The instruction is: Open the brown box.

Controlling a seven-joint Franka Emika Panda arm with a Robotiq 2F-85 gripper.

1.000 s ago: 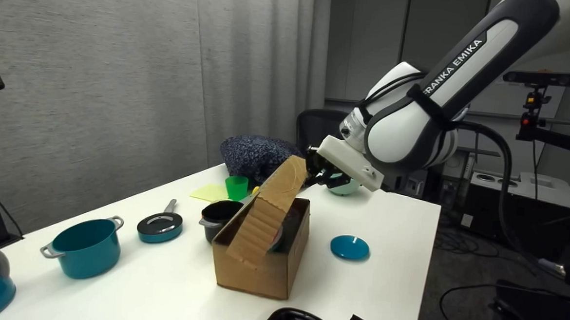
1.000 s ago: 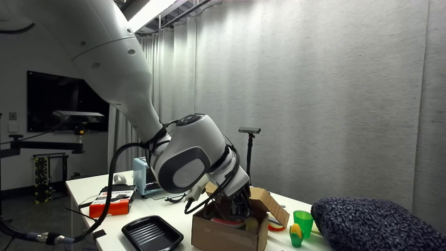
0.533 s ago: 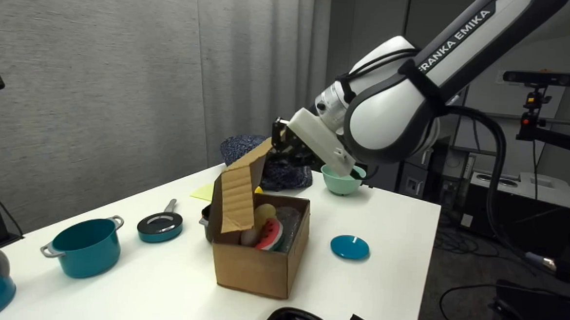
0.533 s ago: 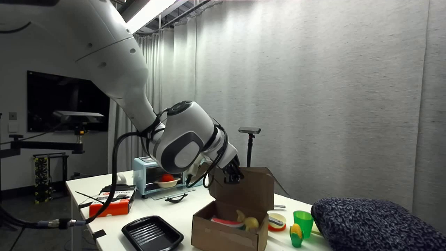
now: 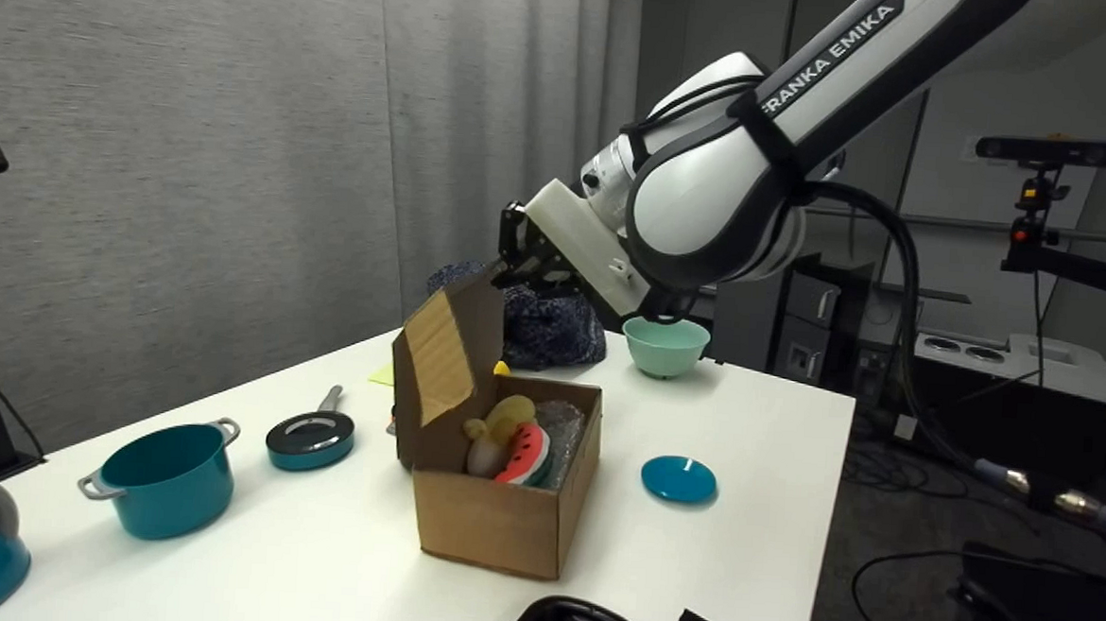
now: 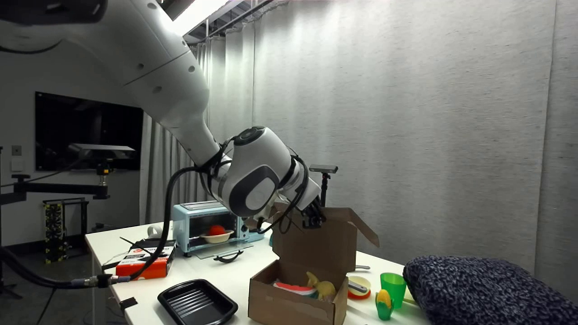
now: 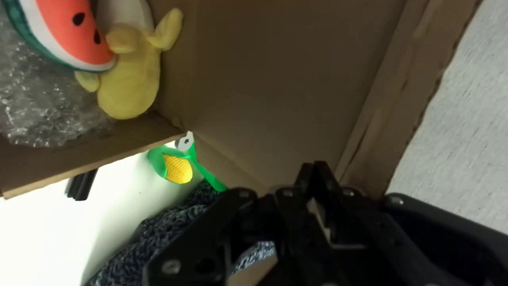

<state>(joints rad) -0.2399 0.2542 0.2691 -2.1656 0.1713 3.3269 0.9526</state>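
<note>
The pincer (image 7: pixel 314 169) is narrow, its two dark fingertips meeting in the wrist view. It sits on the inner side of the raised lid (image 6: pixel 311 246), up near the top edge; whether it touches the cardboard is hard to say from these angles. From the pincer the lid runs down to its fold on the brown box (image 5: pixel 489 530), a smaller bent flap (image 5: pixel 440 357) sticking out from it. The box itself is below the pincer in both exterior views, upright on the white bench (image 5: pixel 756 416), its mouth uncovered. Inside, lower than the pincer, lie a plush watermelon slice (image 7: pixel 71 35), a yellow plush toy (image 7: pixel 131 85) and clear bubble wrap (image 7: pixel 39 95).

Farther out, lower than the pincer and to its right in an exterior view, a toy corn cob (image 6: pixel 384 304) stands just beside a green cup (image 6: pixel 393 286), with a dark speckled cushion (image 6: pixel 478 289) near the cup. To the pincer's left there are a black ribbed tray (image 6: pixel 198 301) and a pale blue toaster oven (image 6: pixel 181 232). In an exterior view a mint bowl (image 5: pixel 664 351) and a blue disc (image 5: pixel 678 480) lie below the pincer to the right; well off to its left are a small pan (image 5: pixel 311 440) and a blue pot (image 5: pixel 179 494).
</note>
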